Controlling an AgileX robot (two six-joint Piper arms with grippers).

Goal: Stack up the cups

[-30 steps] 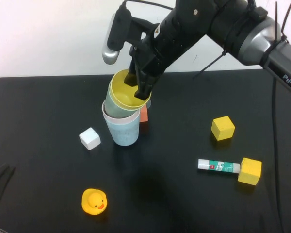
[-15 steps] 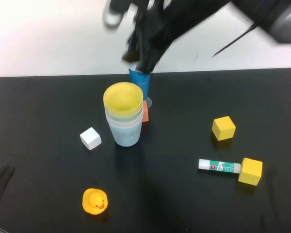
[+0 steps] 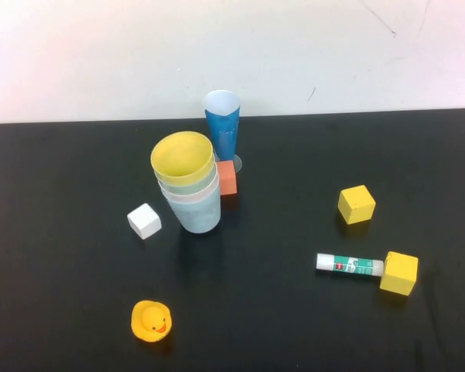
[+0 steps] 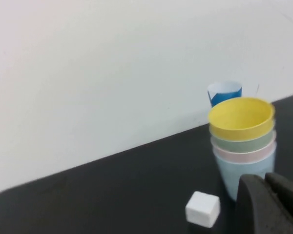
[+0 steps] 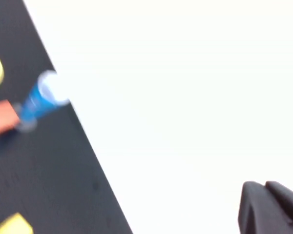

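The four cups stand nested in one stack near the table's middle: yellow cup (image 3: pixel 183 155) on top, then the mint green cup (image 3: pixel 189 184), the pink cup (image 3: pixel 192 194) and the light blue cup (image 3: pixel 198 214) at the bottom. The left wrist view shows the same stack, with the yellow cup (image 4: pixel 241 117) over the light blue cup (image 4: pixel 228 175). My left gripper (image 4: pixel 264 179) is shut and empty, well above the table and apart from the stack. My right gripper (image 5: pixel 264 185) is shut and empty, raised against the white wall and outside the high view.
A taller dark-blue cup (image 3: pixel 222 124) and an orange block (image 3: pixel 227 178) stand just behind the stack. A white cube (image 3: pixel 144 221) lies to its left, a yellow duck (image 3: pixel 150 321) in front. Two yellow cubes (image 3: pixel 356 204) (image 3: pixel 399 273) and a glue stick (image 3: pixel 349 265) lie at the right.
My right gripper let go of the yellow cup, which settled into the stack. The right arm then rose up and out of the high view, and its gripper closed.
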